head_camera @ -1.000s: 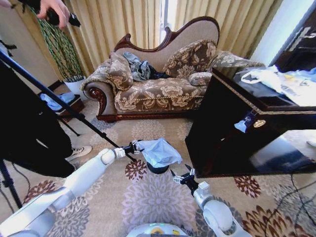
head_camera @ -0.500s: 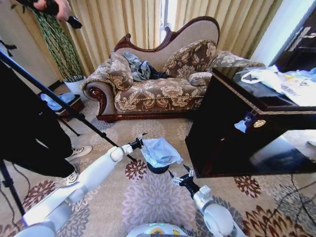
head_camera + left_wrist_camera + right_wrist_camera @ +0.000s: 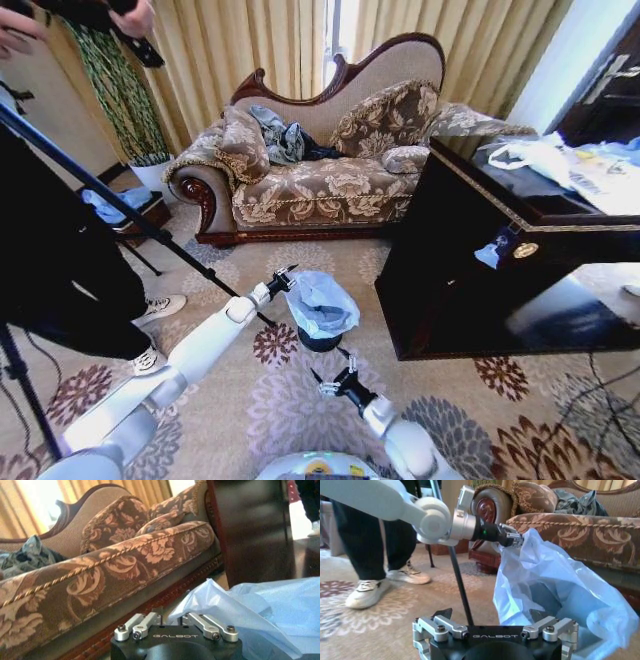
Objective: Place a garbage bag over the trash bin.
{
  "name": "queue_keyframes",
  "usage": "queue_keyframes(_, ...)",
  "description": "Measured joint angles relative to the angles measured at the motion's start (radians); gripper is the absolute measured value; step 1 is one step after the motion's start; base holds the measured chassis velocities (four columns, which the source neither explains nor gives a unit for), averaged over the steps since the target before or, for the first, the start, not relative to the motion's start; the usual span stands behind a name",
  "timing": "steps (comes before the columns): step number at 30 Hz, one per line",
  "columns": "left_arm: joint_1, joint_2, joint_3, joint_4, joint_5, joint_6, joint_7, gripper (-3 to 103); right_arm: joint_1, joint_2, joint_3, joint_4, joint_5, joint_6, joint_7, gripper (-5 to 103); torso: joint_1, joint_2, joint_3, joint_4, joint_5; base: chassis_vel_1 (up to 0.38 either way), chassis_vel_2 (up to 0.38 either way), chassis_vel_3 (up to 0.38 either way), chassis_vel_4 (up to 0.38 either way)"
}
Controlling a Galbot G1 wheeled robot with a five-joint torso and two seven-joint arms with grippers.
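Head view: the garbage bag [image 3: 322,303] drapes the trash bin [image 3: 319,341] on the carpet [image 3: 300,400] before the sofa [image 3: 300,180]; the left gripper [image 3: 281,281] pinches its left edge. Nearer, the right gripper [image 3: 333,380] hangs spread, holding nothing. Right wrist view: the bag [image 3: 555,592] billows just beyond open fingers [image 3: 442,614].

The right end effector [image 3: 491,617] sits low in the foreground, its two dark fingers spread apart with nothing between them. Just beyond it stands the pale blue garbage bag [image 3: 555,588], crinkled and bulging, draped down towards the carpet [image 3: 375,630]. The left end effector [image 3: 517,540] reaches in on a white arm [image 3: 380,498] and pinches the bag's upper edge. Behind the bag runs a floral sofa [image 3: 590,532] with a cushion [image 3: 530,495] and bundled clothes [image 3: 580,502] on it. A person's dark trouser legs and white trainers [image 3: 367,592] stand on the carpet beside a thin black tripod leg [image 3: 460,588].
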Motion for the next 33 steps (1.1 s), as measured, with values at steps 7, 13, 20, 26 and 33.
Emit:
queue_keyframes(7,-0.001,-0.004,-0.006,0.009,-0.027,0.008,0.001,0,0.100,0.037,-0.047,-0.075,-0.047,-0.004,0.036,100,0.000,0.000,0.000,0.0001,0.0000,0.000,0.000,0.000,0.000)
queue_keyframes(13,0.002,-0.010,-0.013,0.006,-0.034,0.016,-0.001,0,0.153,0.057,-0.069,-0.118,-0.074,-0.006,0.052,100,0.000,0.000,0.000,0.0001,-0.0002,0.000,0.000,0.000,0.000)
queue_keyframes(20,0.001,-0.019,-0.014,0.003,-0.048,0.025,-0.002,0,0.182,0.089,-0.075,-0.171,-0.104,0.002,0.059,100,0.000,0.000,0.000,0.0000,-0.0001,0.000,0.000,0.000,0.000)
queue_keyframes(26,0.001,-0.021,-0.010,-0.006,-0.084,0.044,-0.003,0,0.214,0.123,-0.075,-0.242,-0.134,0.011,0.069,100,0.000,0.000,0.000,0.0000,-0.0001,0.000,0.000,0.000,0.000)
queue_keyframes(33,-0.001,-0.014,-0.010,-0.023,-0.137,0.071,-0.003,0,0.240,0.154,-0.075,-0.301,-0.165,0.007,0.080,100,0.000,0.000,0.000,0.0001,-0.0001,0.000,0.000,0.000,0.000)
